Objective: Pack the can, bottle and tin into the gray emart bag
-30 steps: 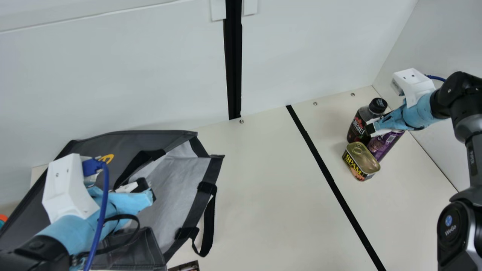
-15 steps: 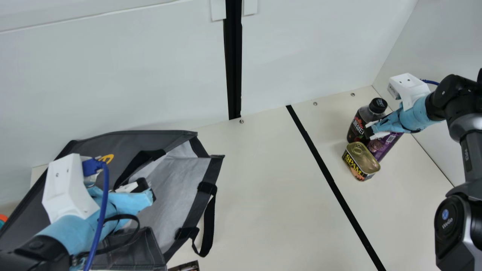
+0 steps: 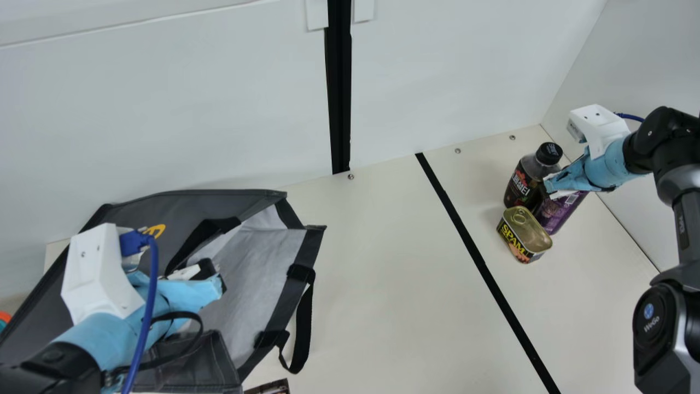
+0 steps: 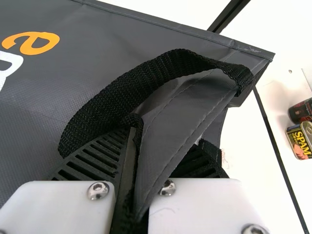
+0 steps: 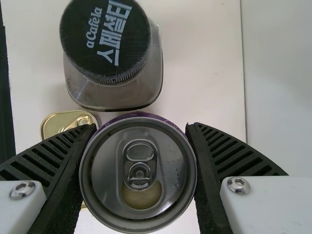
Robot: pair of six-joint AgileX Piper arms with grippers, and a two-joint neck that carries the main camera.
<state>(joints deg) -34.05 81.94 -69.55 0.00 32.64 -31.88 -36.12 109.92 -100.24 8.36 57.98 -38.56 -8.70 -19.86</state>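
My right gripper (image 3: 548, 187) is at the upper part of the purple can (image 3: 559, 212). In the right wrist view, the fingers of that gripper (image 5: 141, 127) press both sides of the can (image 5: 141, 195), below its rim. The dark bottle (image 3: 518, 183) stands upright beside it; the SPAM tin (image 3: 524, 232) sits in front. At the left, the gray emart bag (image 3: 164, 205) lies with its mouth spread to the right and my left gripper (image 3: 214, 275) at the opening. The left wrist view has this gripper (image 4: 163, 141) shut on the bag's edge and black strap (image 4: 146, 80).
A black tape line (image 3: 481, 262) crosses the table between bag and groceries. A loose strap (image 3: 303, 328) hangs off the bag's mouth. A small dark printed item (image 3: 269, 387) lies at the near edge. White walls stand behind and at the right.
My right gripper's fingers have closed in on the can, and that arm has shifted slightly, first to the left and then back right. The can's top leans slightly rightward. My left arm has stayed put.
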